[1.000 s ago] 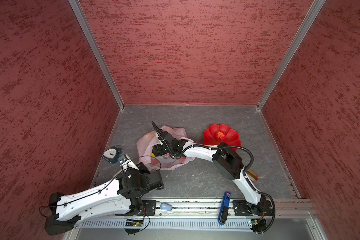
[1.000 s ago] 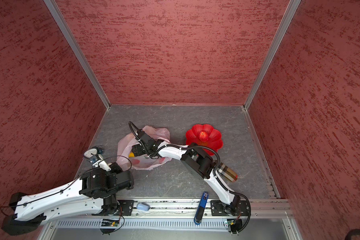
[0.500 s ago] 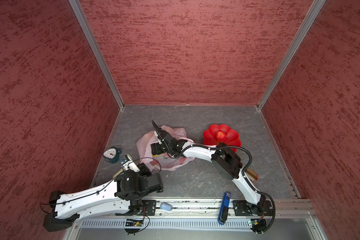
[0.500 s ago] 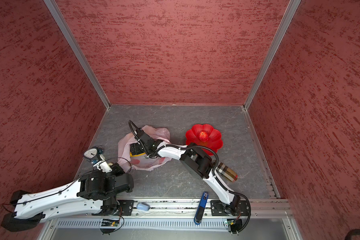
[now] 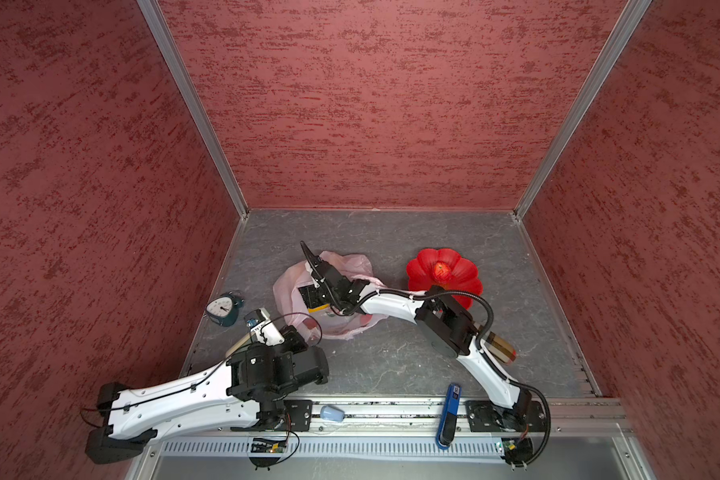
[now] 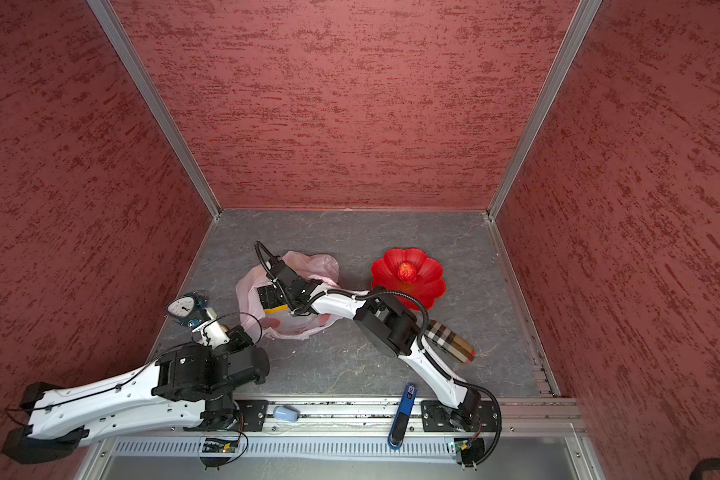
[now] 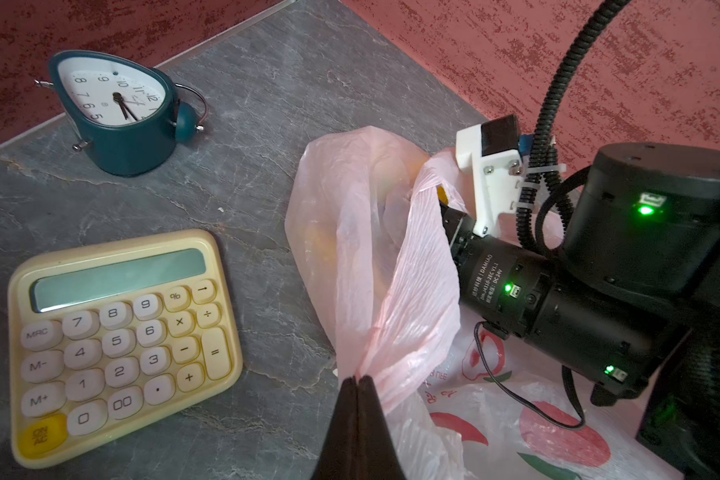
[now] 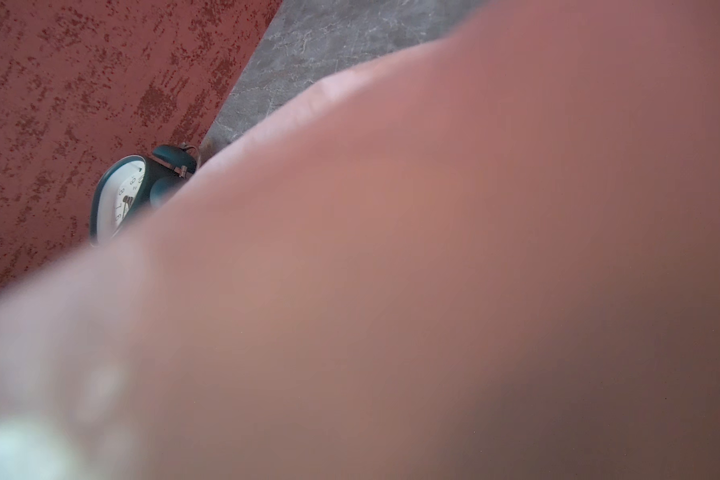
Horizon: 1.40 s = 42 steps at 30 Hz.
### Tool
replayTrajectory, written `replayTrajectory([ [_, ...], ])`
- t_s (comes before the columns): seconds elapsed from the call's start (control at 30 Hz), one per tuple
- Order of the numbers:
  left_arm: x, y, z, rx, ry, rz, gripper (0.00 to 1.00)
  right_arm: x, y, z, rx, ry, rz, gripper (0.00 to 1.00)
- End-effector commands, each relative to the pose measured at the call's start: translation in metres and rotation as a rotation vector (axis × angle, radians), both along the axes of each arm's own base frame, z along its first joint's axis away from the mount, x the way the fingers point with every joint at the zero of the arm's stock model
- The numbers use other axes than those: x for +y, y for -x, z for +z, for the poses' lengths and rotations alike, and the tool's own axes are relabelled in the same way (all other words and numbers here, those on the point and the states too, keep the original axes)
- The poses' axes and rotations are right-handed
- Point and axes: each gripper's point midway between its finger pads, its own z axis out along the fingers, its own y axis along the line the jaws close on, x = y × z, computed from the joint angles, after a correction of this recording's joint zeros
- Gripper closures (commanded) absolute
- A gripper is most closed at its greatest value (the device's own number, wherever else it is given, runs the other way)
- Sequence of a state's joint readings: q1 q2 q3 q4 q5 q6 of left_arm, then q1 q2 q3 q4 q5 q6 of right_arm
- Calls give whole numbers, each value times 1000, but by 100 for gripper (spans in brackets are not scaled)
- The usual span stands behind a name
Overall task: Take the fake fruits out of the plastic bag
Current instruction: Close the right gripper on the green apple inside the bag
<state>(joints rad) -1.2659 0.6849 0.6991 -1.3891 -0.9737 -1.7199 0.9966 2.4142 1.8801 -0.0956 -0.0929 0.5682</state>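
Risk: plastic bag (image 7: 391, 270) snagging.
You are pinching its handle, left pincer (image 7: 356, 380) clamped together; right pincer (image 5: 309, 294) is sitting inside the bag, state untellable, film draping it.

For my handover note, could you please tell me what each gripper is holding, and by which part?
Left gripper pinches the plastic bag by a bunched handle; right gripper reaches inside, its hold hidden.

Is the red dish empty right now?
No, in a top view a red fruit sits in the middle of the red dish.
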Motion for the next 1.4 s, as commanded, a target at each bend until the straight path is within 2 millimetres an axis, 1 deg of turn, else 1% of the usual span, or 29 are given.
replayTrajectory([
  [0.0, -1, -1, 1, -12, -7, -17, 98, 5, -11, -3, -5, -16, -32, 18],
  [0.17, -2, 0, 0, -11, -1, -22, 98, 4, -16, -10, 2, -18, -48, 21],
  [0.33, -1, 0, 0, -8, -1, -20, 98, 3, -17, -14, 0, -15, -52, 28],
  [0.43, 1, 1, -1, -8, -1, -16, 98, 2, -18, -10, -11, -18, -50, 35],
  [0.57, 9, 2, -1, -9, 0, 20, 98, 1, -15, -1, -28, -28, -30, 48],
  [0.73, 21, 3, 2, -17, -24, 60, 98, -6, -10, 12, -51, -23, -13, 56],
  [0.87, 29, 1, 3, -8, -52, 91, 98, -13, -3, 24, -67, -16, 9, 60],
  [1.0, 31, -3, 2, 0, -71, 104, 97, -22, 6, 36, -86, -1, 20, 61],
  [1.23, 20, -13, -3, 7, -57, 73, 97, -39, 20, 48, -95, 16, 38, 63],
  [1.37, 15, -17, -5, 7, -51, 62, 97, -47, 29, 50, -87, 33, 49, 64],
])
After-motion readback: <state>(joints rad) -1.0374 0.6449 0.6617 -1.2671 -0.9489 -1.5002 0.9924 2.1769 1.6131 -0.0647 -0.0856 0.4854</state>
